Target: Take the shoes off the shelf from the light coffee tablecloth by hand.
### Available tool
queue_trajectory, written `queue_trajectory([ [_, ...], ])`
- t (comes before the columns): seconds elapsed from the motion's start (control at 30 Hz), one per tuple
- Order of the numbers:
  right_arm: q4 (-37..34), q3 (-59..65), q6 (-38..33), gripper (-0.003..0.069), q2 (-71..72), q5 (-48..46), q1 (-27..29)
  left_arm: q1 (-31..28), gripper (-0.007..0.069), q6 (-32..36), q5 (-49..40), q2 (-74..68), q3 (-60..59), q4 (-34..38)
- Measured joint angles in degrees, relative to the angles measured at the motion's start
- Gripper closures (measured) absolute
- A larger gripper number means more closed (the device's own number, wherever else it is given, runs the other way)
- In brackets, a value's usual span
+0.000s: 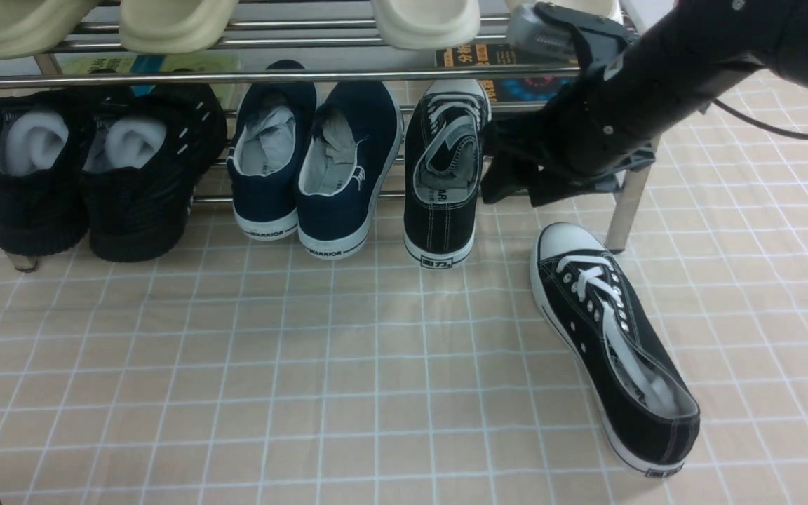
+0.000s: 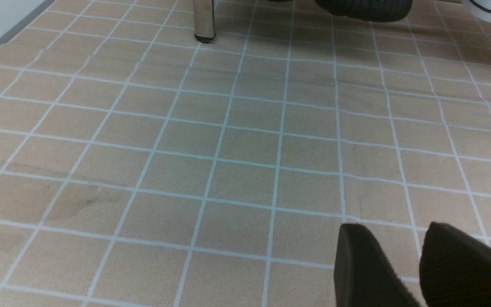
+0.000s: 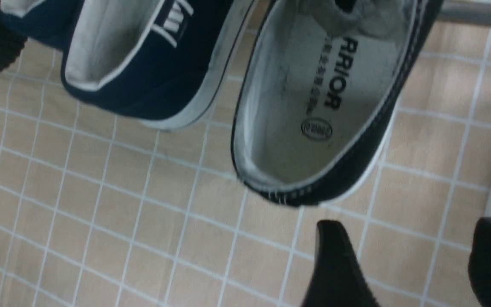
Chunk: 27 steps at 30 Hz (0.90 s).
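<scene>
One black canvas shoe (image 1: 442, 175) with a white sole stands heel-out on the lower rails of the chrome shelf (image 1: 271, 76). Its grey insole (image 3: 313, 106) shows at the upper middle of the right wrist view. The other shoe (image 1: 611, 351) lies on the light coffee tablecloth (image 1: 306, 365) in front of the shelf's right post, toe toward the shelf. My right gripper (image 1: 516, 186) hangs just right of the racked shoe's heel, open and empty (image 3: 405, 238). The left gripper (image 2: 394, 256) hovers low over bare cloth, a narrow gap between its fingers and nothing in it.
Navy slip-ons (image 1: 320, 168) and black knit sneakers (image 1: 95, 175) sit left of the racked shoe on the same tier. Cream slippers (image 1: 172, 21) rest on the tier above. The right shelf post (image 1: 625, 210) stands beside my right arm. A shelf foot (image 2: 204, 21) shows ahead of the left gripper.
</scene>
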State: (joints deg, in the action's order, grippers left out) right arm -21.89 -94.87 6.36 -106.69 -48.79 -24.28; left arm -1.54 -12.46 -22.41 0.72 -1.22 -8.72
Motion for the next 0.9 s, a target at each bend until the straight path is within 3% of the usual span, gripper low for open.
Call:
queue_trajectory([
  [0.13, 0.1, -4.8, -0.06, 0.0238, -4.91, 1.03, 0.0, 0.0, 0.0384, 0.0, 0.0, 0.0, 0.0, 0.0],
  [0.37, 1.37, -8.81, -0.81, 0.0249, -13.96, 11.93, 0.0, 0.0, 0.0384, 0.0, 0.0, 0.0, 0.0, 0.0],
  [0.47, 1.55, -9.1, -0.98, 0.0308, -14.4, 12.61, -0.06, 0.0, 0.0384, 0.0, 0.0, 0.0, 0.0, 0.0],
  [0.53, 1.83, -9.22, -1.79, 0.0438, -14.56, 12.77, -0.06, 0.0, 0.0384, 0.0, 0.0, 0.0, 0.0, 0.0],
  [0.57, 1.83, -9.22, -1.91, 0.0464, -14.56, 12.7, -0.06, 0.0, 0.0384, 0.0, 0.0, 0.0, 0.0, 0.0],
  [0.63, 2.43, -9.26, -3.05, 0.0617, -14.37, 11.78, 0.0, 0.0, 0.0384, 0.0, 0.0, 0.0, 0.0, 0.0],
  [0.67, 2.75, -9.26, -3.05, 0.0643, -14.17, 11.34, 0.04, 0.0, 0.0384, 0.0, 0.0, 0.0, 0.0, 0.0],
  [0.87, 4.1, -9.26, -3.18, 0.0656, -11.58, 3.36, 0.17, 0.0, 0.0384, 0.0, 0.0, 0.0, 0.0, 0.0],
  [0.9, 4.5, -9.1, -3.31, 0.0656, -10.0, -1.9, 0.12, 0.0, 0.0384, 0.0, 0.0, 0.0, 0.0, 0.0],
])
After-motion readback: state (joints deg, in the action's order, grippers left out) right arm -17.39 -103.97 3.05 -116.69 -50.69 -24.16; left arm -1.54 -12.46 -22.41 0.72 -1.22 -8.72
